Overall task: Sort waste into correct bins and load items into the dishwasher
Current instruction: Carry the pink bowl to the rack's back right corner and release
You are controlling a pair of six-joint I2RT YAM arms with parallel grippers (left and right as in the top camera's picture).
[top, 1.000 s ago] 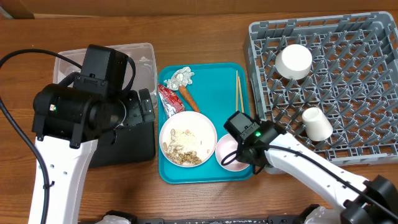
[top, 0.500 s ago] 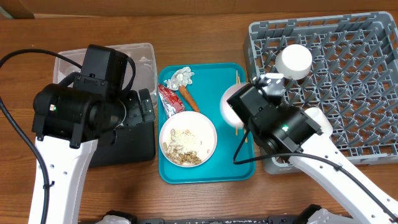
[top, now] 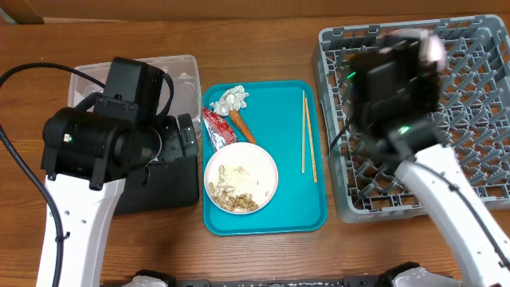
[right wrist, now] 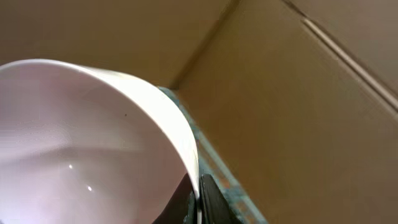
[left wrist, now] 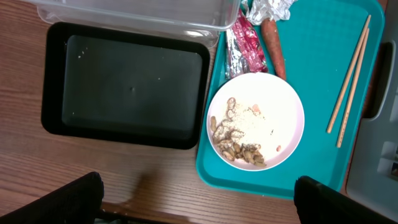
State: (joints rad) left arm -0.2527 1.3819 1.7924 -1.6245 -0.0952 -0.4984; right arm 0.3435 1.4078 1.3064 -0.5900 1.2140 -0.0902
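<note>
My right gripper (right wrist: 199,200) is shut on the rim of the pink bowl (right wrist: 81,143). In the overhead view the right arm is a blur above the grey dishwasher rack (top: 478,119), with the pink bowl (top: 434,48) near the rack's far edge. My left gripper (left wrist: 199,208) hangs open over the black tray bin (left wrist: 130,87), next to the clear tub bin (left wrist: 130,12). The white plate (left wrist: 255,121) with beige scraps (left wrist: 239,140), the red packet (left wrist: 239,43), the carrot piece (left wrist: 273,43), the silvery wrapper (left wrist: 270,7) and the chopsticks (left wrist: 351,81) lie on the teal tray (left wrist: 323,168).
The left arm's bulk (top: 103,143) covers part of the clear tub (top: 179,76) and the black tray (top: 163,191). The right arm hides much of the rack's middle. A brown cardboard wall (right wrist: 298,93) rises behind the rack.
The right arm has lifted the pink bowl off the teal tray and swung it up and right over the rack. The left arm has not moved.
</note>
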